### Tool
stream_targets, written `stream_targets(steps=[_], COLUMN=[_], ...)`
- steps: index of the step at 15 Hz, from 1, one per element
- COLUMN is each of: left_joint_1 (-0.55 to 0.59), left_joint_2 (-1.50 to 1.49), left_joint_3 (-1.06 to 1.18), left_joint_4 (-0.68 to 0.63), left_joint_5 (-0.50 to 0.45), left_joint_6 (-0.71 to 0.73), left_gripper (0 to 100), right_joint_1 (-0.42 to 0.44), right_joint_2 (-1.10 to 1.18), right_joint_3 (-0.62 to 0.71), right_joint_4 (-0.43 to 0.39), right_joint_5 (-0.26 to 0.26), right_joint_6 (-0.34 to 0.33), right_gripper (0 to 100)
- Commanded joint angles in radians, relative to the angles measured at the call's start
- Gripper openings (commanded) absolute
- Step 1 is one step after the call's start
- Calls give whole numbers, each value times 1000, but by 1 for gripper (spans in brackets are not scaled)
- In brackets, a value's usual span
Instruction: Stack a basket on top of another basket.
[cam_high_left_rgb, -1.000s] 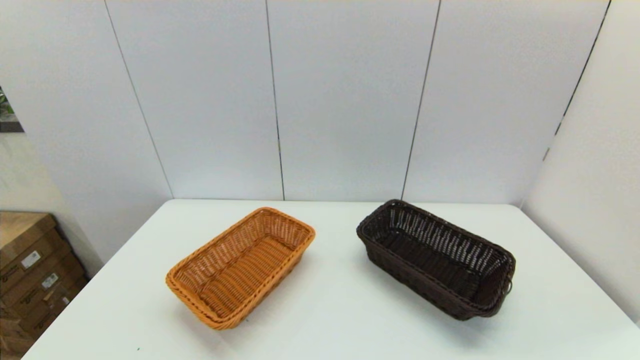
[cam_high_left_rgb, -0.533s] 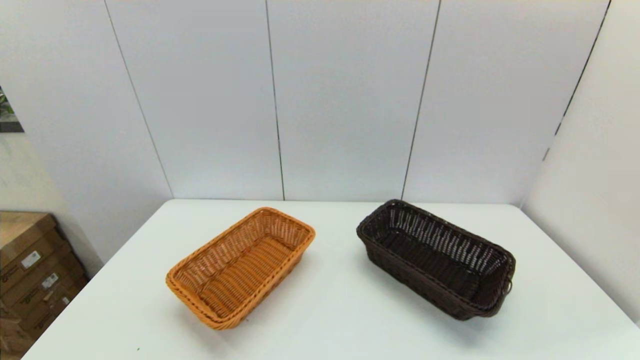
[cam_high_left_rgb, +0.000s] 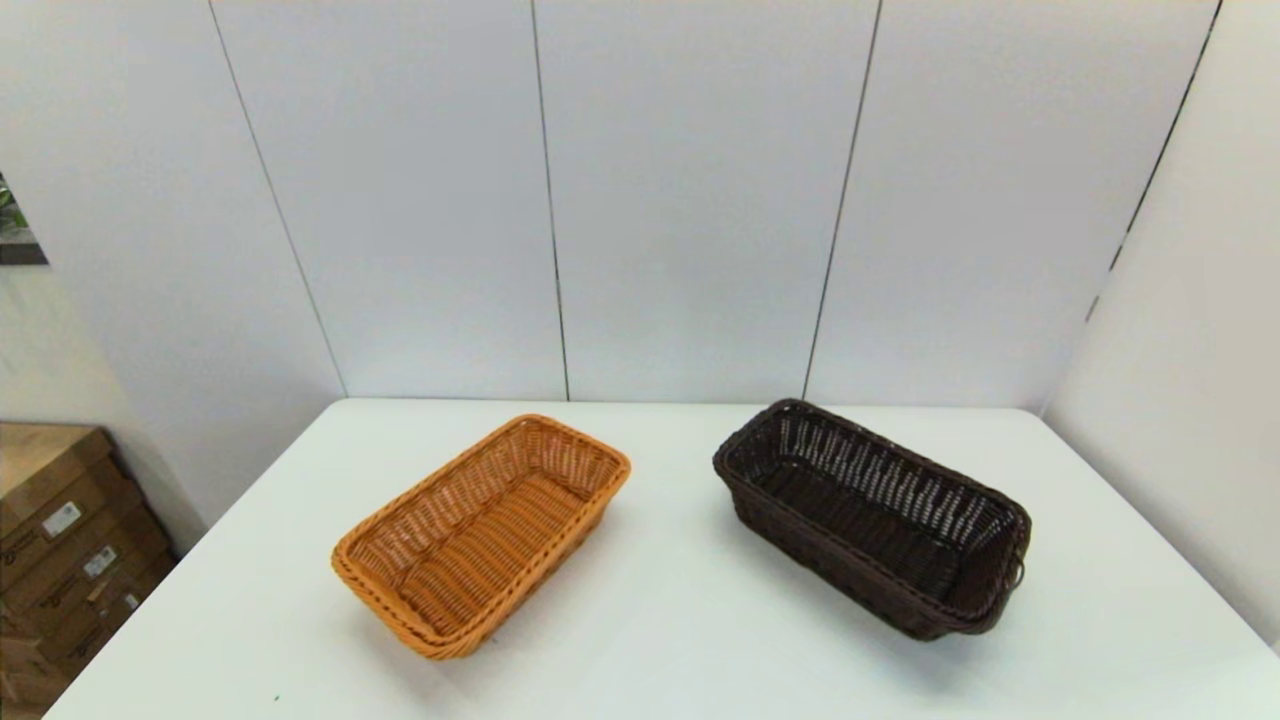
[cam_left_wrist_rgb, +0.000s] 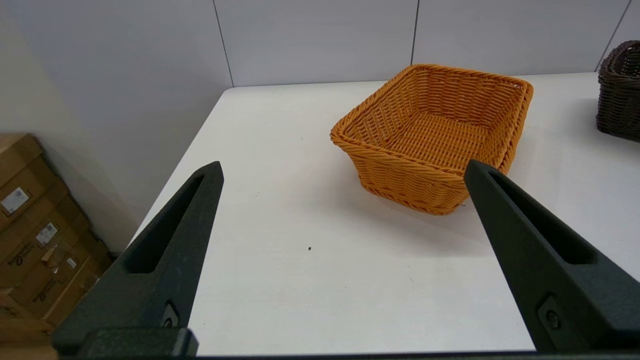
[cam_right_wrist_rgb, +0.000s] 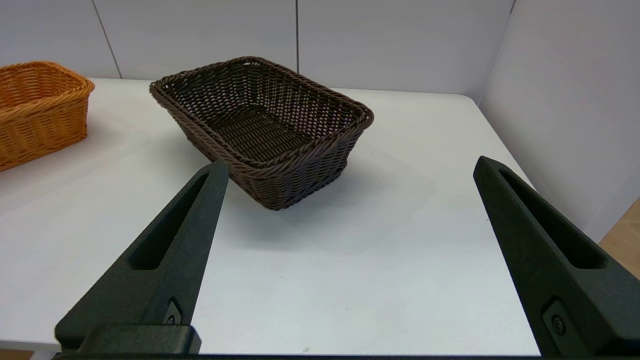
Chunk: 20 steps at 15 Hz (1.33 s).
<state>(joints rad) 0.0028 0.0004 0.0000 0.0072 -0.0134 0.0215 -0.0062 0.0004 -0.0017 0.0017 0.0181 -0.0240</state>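
The left gripper has its fingers spread wide apart with nothing between them, hovering over the near edge of the white table. Just ahead of those tips sits the orange-tan wicker basket, upright and empty. The right gripper likewise holds its fingers wide apart and empty above the table's near edge; the dark brown wicker basket stands ahead of them, upright and empty. In the head view the orange-tan basket and the dark brown basket sit apart, side by side.
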Motion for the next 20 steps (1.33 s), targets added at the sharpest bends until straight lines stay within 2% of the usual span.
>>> stream_targets(steps=[1, 20], left_joint_1=[0, 0], left_joint_2=[-2, -2], left_joint_3=[2, 0], left_joint_4=[-1, -1], left_joint_5=[0, 13], left_joint_6=[0, 3], left_gripper=[100, 100], right_joint_1=[0, 0], right_joint_2=[0, 0], right_joint_3=[0, 0], right_joint_4=[0, 0], right_joint_5=[0, 0], right_joint_6=[1, 1], right_gripper=[100, 100])
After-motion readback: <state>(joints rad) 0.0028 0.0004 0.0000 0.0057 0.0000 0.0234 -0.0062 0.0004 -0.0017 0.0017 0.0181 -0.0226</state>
